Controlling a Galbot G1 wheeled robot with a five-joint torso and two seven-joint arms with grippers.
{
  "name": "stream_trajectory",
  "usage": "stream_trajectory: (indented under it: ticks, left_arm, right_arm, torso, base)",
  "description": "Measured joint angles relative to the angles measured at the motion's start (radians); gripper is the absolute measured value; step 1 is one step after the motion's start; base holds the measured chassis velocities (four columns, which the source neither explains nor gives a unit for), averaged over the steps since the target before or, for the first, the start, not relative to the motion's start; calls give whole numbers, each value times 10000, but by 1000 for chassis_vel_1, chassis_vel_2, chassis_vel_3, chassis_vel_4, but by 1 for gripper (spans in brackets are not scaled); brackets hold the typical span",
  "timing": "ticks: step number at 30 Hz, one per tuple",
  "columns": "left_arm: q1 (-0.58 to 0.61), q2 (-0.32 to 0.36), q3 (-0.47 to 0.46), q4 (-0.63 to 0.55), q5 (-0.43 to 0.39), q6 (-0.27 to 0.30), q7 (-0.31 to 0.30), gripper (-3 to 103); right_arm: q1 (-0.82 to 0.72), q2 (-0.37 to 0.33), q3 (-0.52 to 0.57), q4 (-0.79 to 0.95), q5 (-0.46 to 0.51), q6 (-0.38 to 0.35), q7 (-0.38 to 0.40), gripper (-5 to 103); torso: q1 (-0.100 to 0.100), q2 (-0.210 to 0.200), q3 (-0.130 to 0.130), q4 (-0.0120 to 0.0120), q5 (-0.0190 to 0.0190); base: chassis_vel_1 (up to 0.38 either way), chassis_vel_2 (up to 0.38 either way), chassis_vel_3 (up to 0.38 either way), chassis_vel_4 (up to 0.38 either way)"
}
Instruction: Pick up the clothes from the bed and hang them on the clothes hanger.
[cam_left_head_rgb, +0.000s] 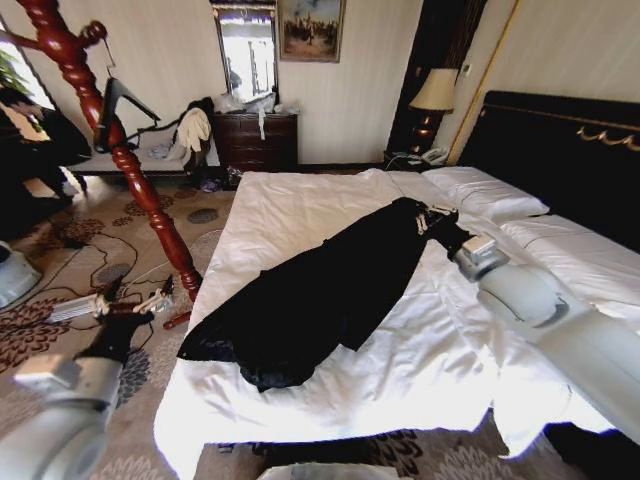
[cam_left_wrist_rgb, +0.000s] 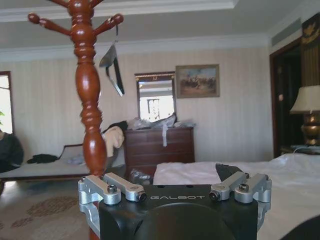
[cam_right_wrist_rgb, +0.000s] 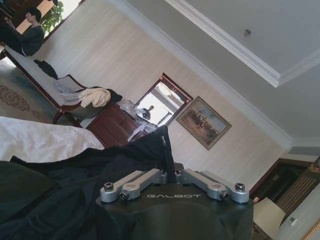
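Note:
The clothes (cam_left_head_rgb: 320, 295), one limp black garment, lie diagonally across the white bed (cam_left_head_rgb: 310, 200). My right gripper (cam_left_head_rgb: 428, 217) is at the garment's far end near the pillows. In the right wrist view it (cam_right_wrist_rgb: 168, 172) is shut on the clothes (cam_right_wrist_rgb: 155, 150), and the fabric rises in a peak between its fingers. My left gripper (cam_left_head_rgb: 115, 303) hangs open and empty over the carpet left of the bed, beside the foot of the wooden coat stand (cam_left_head_rgb: 140, 185). The black clothes hanger (cam_left_head_rgb: 118, 108) hangs by its wire hook from a peg of that stand (cam_left_wrist_rgb: 87, 100); the left wrist view shows the hanger (cam_left_wrist_rgb: 114, 67) high up.
A black headboard (cam_left_head_rgb: 560, 150) and white pillows (cam_left_head_rgb: 485, 190) close off the bed's right side. A dark dresser (cam_left_head_rgb: 258, 140) with pale garments and a bench (cam_left_head_rgb: 140, 160) stand by the far wall. A lamp (cam_left_head_rgb: 435, 95) stands in the corner. Cables lie on the patterned carpet (cam_left_head_rgb: 90, 260).

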Motion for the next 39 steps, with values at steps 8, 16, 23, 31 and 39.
stream_trajectory:
  ticks: [8, 16, 23, 31, 39]
  left_arm:
    - [-2508, 2365, -493, 390, -3359, 1280, -1157, 100]
    - [-6015, 4264, 217, 1408, -6168, 2675, -2561, 100]
    - [-7566, 5403, 463, 2347, -7898, 3357, -3115, 92]
    - [-9476, 6254, 1642, 3754, -8537, 3927, -3323, 100]
    - [-9825, 7210, 1873, 5048, -8628, 3730, -2348, 100]
  right_arm:
    - [-156, -369, 293, 91, 166, 38, 5, 0]
    - [-32, -393, 288, 57, 311, 45, 60, 0]
    - [-634, -592, 837, 119, 287, 73, 32, 0]
    - [-691, -774, 960, 119, 279, 87, 15, 0]
    - [11, -411, 281, -18, 279, 107, 3, 0]
  torso:
    - [1, 0, 1, 0, -1]
    - [2, -1, 2, -1, 2]
    - [2, 0, 2, 3, -1]
    - [2, -1, 2, -5, -4]
    - [1, 0, 0, -1, -4]
  base:
    - [0, 0, 0, 0]
    - [0, 0, 0, 0]
    - [0, 0, 0, 0]
    - [0, 0, 0, 0]
    - [0, 0, 0, 0]
